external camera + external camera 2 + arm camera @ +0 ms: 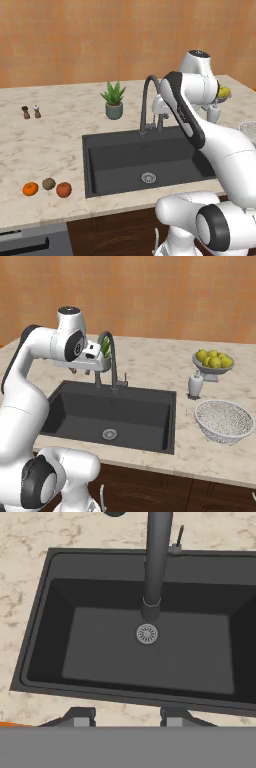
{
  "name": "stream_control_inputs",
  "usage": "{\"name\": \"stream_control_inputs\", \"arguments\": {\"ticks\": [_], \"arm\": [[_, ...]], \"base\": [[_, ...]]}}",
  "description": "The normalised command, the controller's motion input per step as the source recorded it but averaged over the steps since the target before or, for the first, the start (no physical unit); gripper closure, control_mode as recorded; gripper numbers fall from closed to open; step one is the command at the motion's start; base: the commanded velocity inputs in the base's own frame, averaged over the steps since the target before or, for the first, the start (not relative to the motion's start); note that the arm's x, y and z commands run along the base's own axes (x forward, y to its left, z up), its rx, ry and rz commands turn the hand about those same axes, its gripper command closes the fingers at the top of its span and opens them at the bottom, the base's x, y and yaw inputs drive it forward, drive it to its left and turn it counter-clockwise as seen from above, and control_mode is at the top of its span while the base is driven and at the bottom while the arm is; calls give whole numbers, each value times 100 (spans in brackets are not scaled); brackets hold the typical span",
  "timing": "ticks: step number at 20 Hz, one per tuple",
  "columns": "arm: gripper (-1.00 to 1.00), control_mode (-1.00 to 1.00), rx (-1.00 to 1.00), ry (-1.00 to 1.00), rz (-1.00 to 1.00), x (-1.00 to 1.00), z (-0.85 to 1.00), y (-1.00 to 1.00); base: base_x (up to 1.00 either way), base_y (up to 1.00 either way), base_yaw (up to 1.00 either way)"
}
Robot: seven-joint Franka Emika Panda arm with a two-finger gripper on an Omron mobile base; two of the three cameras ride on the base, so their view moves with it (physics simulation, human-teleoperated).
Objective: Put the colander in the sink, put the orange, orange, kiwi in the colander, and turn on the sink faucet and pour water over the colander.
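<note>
The colander (224, 420) stands on the counter right of the sink (110, 411), and its edge shows at the right border of the left base view (249, 128). An orange and a red apple (30, 188) (63, 189) lie on the counter left of the sink (145, 162), with the kiwi (48, 183) between them. The sink faucet (148, 100) (111, 353) arches over the dark basin, and no water runs from it. My gripper (160, 119) (81, 371) (127, 717) hangs over the sink close to the faucet (156, 562). It is open and holds nothing.
A pedestal bowl of lemons (213, 361) and a white soap dispenser (195, 385) stand behind the colander. A potted plant (114, 100) sits behind the sink, and a salt and pepper pair (31, 112) stands at the far left. The drain (147, 634) lies below the spout.
</note>
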Motion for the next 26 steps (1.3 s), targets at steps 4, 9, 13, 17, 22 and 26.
{"name": "stream_control_inputs", "arguments": {"ticks": [4,9,13,17,22,26], "arm": [[-100,-100,0,0,2,-17,0,-40],[-100,-100,0,0,1,-40,0,-100],[-100,-100,0,0,0,-23,-9,-100],[-100,-100,-2,0,0,-4,-36,-92],[-100,-100,-3,0,0,5,-32,-63],[-100,-100,0,0,0,4,-13,-44]], "base": [[0,0,0],[0,0,0],[0,0,0],[0,0,0],[0,0,0],[0,0,0]]}}
